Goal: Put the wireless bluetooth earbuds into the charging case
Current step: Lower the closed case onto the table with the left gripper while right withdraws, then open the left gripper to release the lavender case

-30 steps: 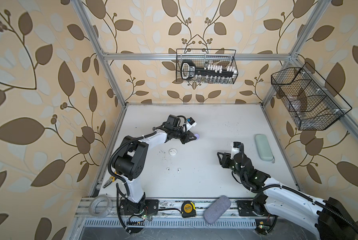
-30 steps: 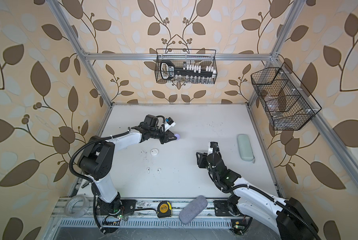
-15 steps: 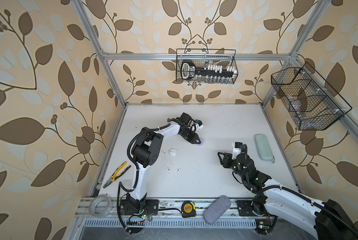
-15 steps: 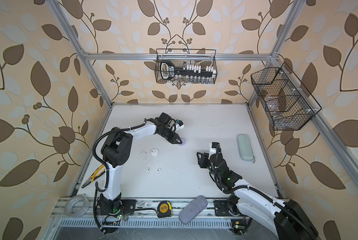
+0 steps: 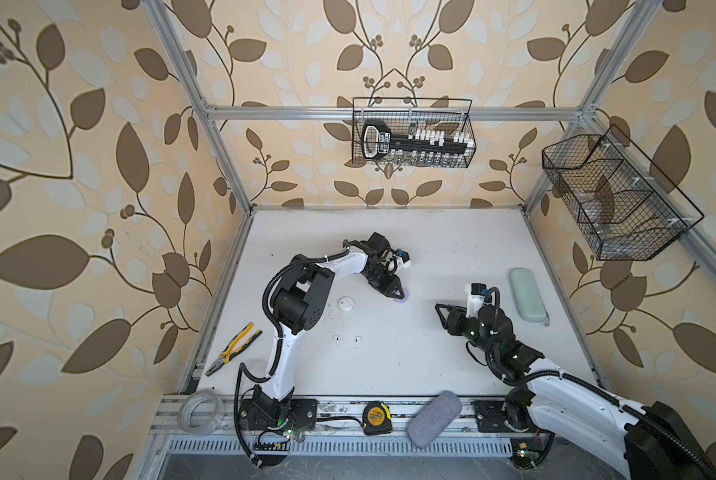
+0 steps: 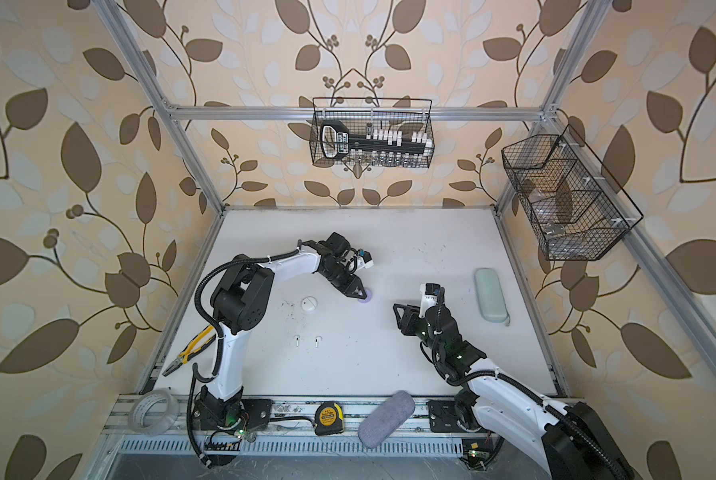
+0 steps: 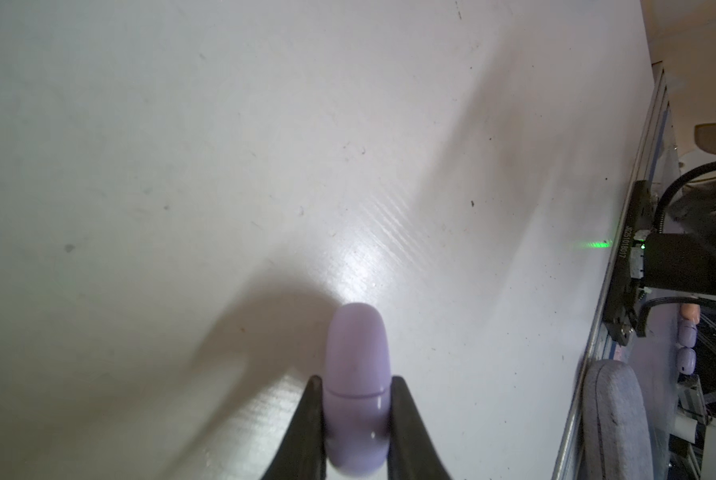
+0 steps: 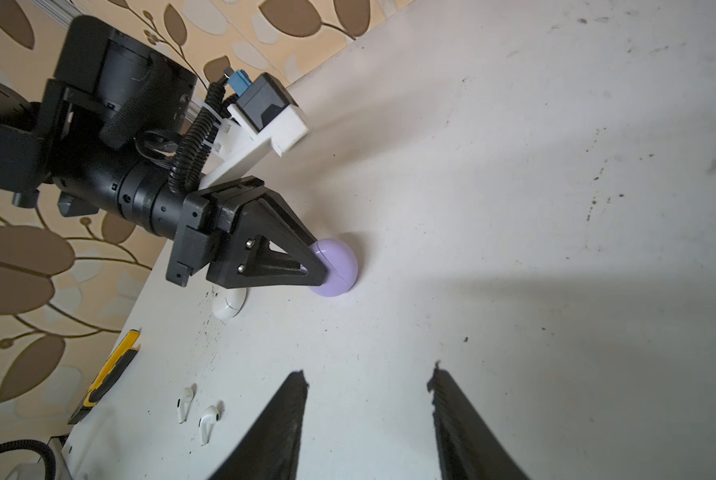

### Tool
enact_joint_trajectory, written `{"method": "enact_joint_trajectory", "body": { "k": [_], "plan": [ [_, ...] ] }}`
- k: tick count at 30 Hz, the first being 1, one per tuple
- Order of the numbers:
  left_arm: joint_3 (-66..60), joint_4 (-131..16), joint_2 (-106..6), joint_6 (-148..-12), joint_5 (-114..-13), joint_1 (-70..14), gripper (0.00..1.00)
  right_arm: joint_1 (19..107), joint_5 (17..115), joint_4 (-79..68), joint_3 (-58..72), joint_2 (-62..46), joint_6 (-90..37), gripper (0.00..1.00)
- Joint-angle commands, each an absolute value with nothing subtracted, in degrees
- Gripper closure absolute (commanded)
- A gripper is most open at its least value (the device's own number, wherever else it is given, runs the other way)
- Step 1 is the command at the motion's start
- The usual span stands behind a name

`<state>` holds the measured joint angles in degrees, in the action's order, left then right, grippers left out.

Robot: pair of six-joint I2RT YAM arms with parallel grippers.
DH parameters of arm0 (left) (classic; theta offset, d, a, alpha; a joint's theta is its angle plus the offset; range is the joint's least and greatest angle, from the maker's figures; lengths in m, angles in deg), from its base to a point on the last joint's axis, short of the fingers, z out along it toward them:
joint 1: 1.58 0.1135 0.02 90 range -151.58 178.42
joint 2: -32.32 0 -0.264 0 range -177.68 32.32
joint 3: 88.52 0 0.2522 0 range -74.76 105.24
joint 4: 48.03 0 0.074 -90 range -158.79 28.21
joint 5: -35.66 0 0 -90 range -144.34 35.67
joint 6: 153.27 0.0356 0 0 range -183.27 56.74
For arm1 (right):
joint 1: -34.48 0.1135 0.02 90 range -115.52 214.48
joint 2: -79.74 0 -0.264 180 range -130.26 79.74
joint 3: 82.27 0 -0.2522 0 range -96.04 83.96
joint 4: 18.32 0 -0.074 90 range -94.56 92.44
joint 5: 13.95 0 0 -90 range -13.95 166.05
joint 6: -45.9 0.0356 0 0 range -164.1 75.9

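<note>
A lavender round charging case [image 5: 403,297] [image 6: 367,297] is held just above the white table, and my left gripper [image 5: 398,294] [image 6: 361,293] is shut on it. The left wrist view shows the case [image 7: 356,340] pinched between the two black fingertips, its lid seam visible and closed. A white round case [image 5: 345,303] [image 8: 229,305] lies to its left. Two white earbuds [image 5: 336,340] [image 5: 357,341] [image 8: 185,403] [image 8: 209,417] lie side by side nearer the front. My right gripper [image 5: 441,319] [image 8: 368,374] stands open and empty, right of the lavender case [image 8: 339,266].
Yellow-handled pliers [image 5: 233,349] lie at the table's left edge. A mint glasses case [image 5: 527,294] lies at the right. A tape roll [image 5: 201,411], tape measure [image 5: 375,419] and grey case [image 5: 434,417] sit on the front rail. Wire baskets [image 5: 412,133] [image 5: 614,199] hang on the walls.
My left gripper has carried the lavender case right and toward the front, and the arm's elbow has swung rightward, uncovering the pliers. The right arm has hardly moved.
</note>
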<state>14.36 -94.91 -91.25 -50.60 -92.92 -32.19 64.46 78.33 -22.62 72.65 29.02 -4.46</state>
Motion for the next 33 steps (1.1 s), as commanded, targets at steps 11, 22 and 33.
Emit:
{"method": "enact_joint_trajectory", "body": {
  "k": [11, 22, 33],
  "plan": [
    [14.7, -94.3, -90.7, -49.0, -92.3, -32.4, 0.68, 64.2, 77.9, -23.6, 73.3, 28.8, -3.9, 0.5],
    [15.7, -94.5, -90.7, -49.0, -90.1, -32.3, 0.6, 64.3, 78.1, -23.5, 73.2, 28.7, -3.7, 0.5],
    [15.0, -93.3, -88.2, -49.2, -83.1, -31.0, 0.57, 64.3, 78.2, -23.2, 73.1, 28.3, -3.7, 0.5]
  ]
}}
